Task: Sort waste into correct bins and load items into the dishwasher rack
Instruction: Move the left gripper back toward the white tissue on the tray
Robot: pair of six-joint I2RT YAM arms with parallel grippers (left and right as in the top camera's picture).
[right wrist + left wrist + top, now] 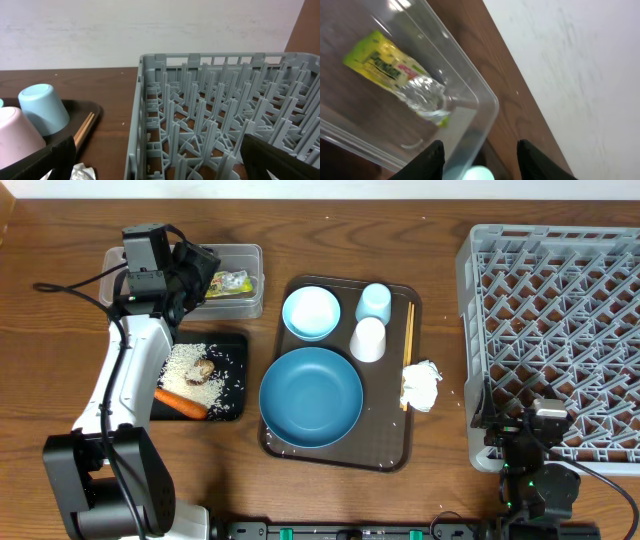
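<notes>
At the upper left of the overhead frame, we saw the left gripper (480,150) spread over the clear tub (487,97), grasping nothing. The crumpled green-yellow wrapper (395,75) lay inside the tub. At lower right, the right gripper (155,152) gaped wide and empty at the grey rack's (210,100) corner.
</notes>
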